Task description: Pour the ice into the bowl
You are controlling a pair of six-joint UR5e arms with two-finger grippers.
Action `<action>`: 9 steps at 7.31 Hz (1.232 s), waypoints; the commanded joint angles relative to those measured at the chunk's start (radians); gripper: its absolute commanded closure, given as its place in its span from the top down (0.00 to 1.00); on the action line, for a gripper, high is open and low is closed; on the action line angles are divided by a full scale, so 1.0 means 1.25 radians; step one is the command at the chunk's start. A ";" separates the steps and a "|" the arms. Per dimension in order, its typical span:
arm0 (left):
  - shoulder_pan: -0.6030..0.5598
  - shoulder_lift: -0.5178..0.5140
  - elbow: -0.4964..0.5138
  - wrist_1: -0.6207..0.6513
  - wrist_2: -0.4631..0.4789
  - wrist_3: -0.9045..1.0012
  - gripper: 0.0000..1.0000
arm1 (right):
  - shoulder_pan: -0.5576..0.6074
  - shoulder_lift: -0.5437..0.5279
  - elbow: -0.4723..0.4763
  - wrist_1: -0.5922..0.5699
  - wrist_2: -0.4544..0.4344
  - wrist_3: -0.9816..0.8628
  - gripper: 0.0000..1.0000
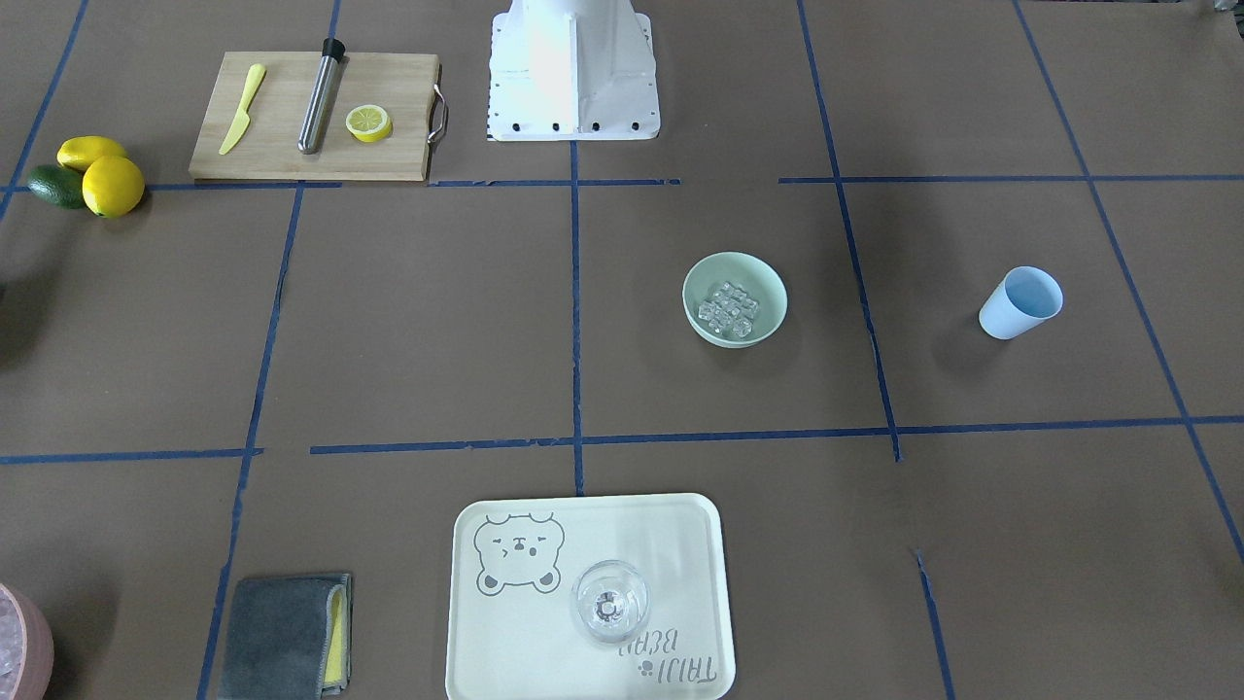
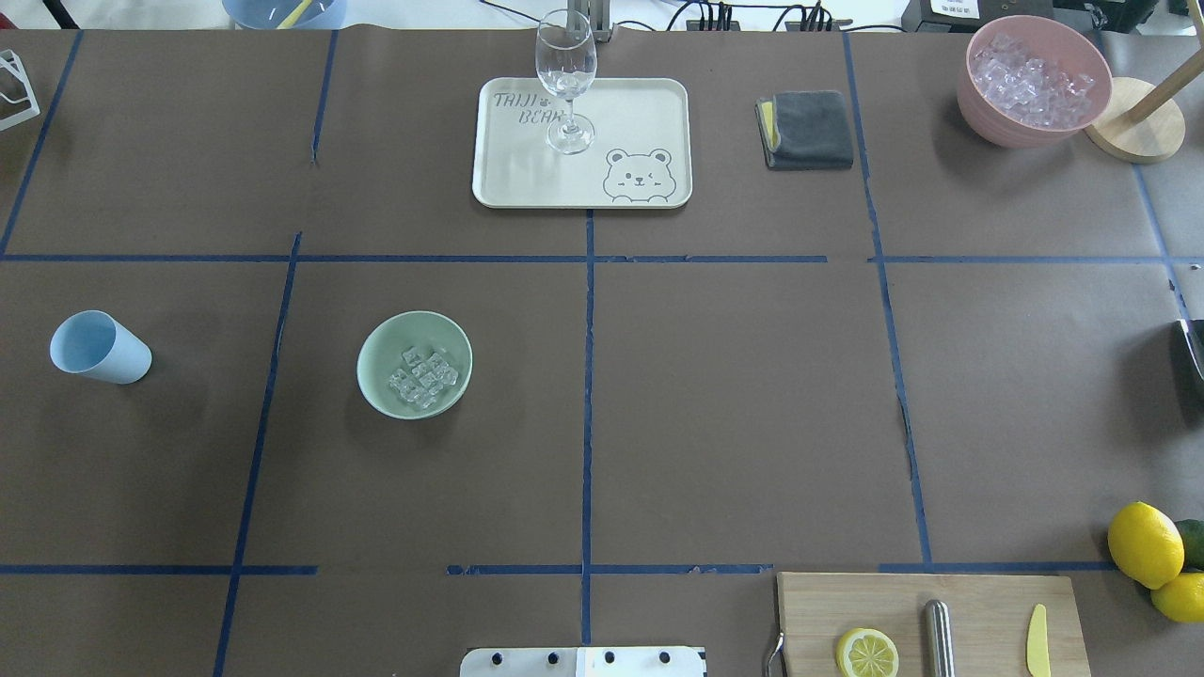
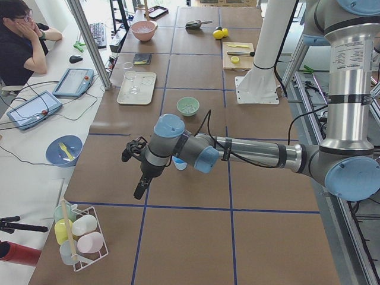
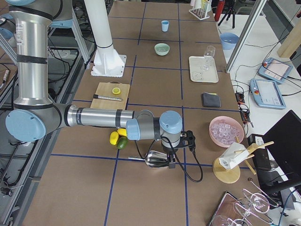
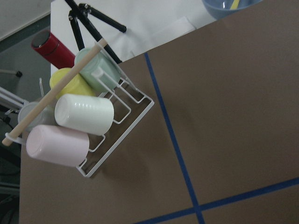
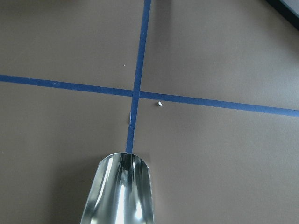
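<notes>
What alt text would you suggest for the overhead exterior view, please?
A mint-green bowl holding clear ice cubes sits on a brown table, a light blue cup to its left. A tray with a wine glass and a pink container lie beyond.

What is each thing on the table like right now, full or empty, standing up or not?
Mint-green bowl: upright, not empty.
Ice cubes: piled inside that bowl.
Light blue cup: upright, empty.
Wine glass: upright on the tray, empty.
Pink bowl: full of ice chunks.
Lemon half: cut side up on the cutting board.
Grey cloth: folded.
Metal scoop: empty.
</notes>
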 commanded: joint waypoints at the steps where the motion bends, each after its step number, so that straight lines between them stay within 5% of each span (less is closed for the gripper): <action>1: -0.015 0.022 -0.009 0.116 -0.100 0.014 1.00 | -0.004 -0.008 0.110 0.000 0.004 0.005 1.00; 4: -0.012 0.017 -0.009 0.106 -0.102 0.013 1.00 | -0.137 0.062 0.205 0.002 0.217 0.111 1.00; 5: -0.013 0.018 -0.025 0.109 -0.122 0.013 1.00 | -0.213 0.105 0.252 0.002 0.219 0.221 1.00; 6: -0.010 0.016 -0.026 0.113 -0.128 0.011 1.00 | -0.300 0.192 0.262 0.001 0.182 0.364 1.00; 9: -0.010 0.021 -0.026 0.116 -0.128 0.110 1.00 | -0.670 0.435 0.237 -0.003 -0.219 0.770 1.00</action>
